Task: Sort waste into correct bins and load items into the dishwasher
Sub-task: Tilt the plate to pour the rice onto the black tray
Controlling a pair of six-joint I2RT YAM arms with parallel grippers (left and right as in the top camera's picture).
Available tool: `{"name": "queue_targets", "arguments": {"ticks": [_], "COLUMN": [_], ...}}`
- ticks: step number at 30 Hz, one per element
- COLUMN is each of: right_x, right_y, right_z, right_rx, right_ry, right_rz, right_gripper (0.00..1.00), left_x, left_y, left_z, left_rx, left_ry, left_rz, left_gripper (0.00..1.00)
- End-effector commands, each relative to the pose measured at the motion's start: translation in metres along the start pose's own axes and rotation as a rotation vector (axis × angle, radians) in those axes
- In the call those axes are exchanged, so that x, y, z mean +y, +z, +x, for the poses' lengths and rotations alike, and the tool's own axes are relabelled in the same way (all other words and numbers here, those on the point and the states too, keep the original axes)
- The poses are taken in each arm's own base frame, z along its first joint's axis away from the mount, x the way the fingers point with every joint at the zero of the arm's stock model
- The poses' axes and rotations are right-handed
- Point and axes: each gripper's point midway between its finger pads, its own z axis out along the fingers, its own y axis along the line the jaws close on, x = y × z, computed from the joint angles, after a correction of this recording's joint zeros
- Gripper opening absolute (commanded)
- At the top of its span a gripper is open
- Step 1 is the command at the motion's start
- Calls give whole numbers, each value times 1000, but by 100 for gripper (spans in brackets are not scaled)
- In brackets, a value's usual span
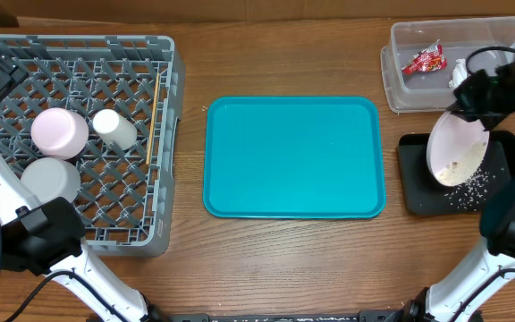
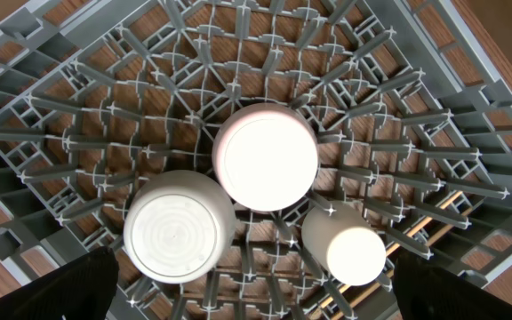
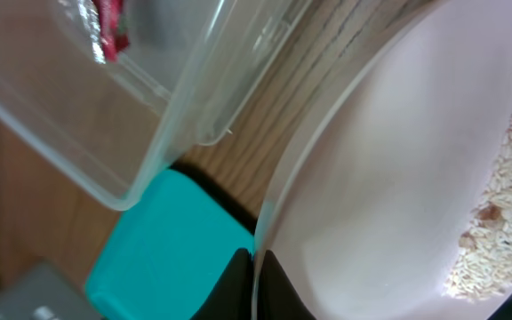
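To the right of the teal tray (image 1: 293,156), the large white plate (image 1: 459,148) is held steeply tilted over the black tray (image 1: 414,192). Its upper rim is clamped between the closed fingers of the right gripper (image 1: 468,105). Rice scraps (image 1: 470,186) are seen partly on the plate's lower face and partly on the black tray beneath it.

Several failures can be foreseen:

- **Spilled rice:** Some grains lie close to the black tray's outer edge, so a further tip or shake could send them onto the table (image 1: 284,54).
- **Stuck rice:** If the plate is carried off too soon, clinging grains would be dropped across the teal tray or taken into the dishwasher.
- **Slipping grip:** The hold is on the rim only, so the plate could slip or swing if it is moved sharply.
- **Knocked tub:** The clear tub (image 1: 401,89), just beyond the teal tray's far right corner, holds the red wrapper (image 1: 423,60) and tissue (image 1: 460,70) and could be struck.

Left of the teal tray, the dish rack (image 1: 164,134) is already loaded with the small dish (image 1: 59,131), cup (image 1: 114,128), bowl (image 1: 50,179) and chopsticks (image 1: 155,98). The left gripper (image 2: 260,293) hangs above them with its fingers wide apart, holding nothing. A collision could follow if the plate is brought in before room is made.
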Motion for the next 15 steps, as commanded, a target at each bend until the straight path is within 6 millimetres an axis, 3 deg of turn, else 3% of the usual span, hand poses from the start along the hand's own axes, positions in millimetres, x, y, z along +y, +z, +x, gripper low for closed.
{"name": "queue_targets", "arguments": {"ticks": [1, 11, 15], "right_x": [26, 10, -3], "right_y": [-43, -84, -90], "right_z": [0, -8, -7], "right_rx": [-12, 79, 96], "right_ry": [-53, 85, 125], "right_rz": [-200, -453, -457], "right_gripper": [4, 4, 4], "left_x": [1, 1, 1], "left_y": [3, 3, 3], "left_z": [-1, -1, -1], "left_rx": [0, 0, 0], "left_ry": [-8, -8, -8], "left_rz": [-16, -16, -16], "left_gripper": [100, 100, 100]}}
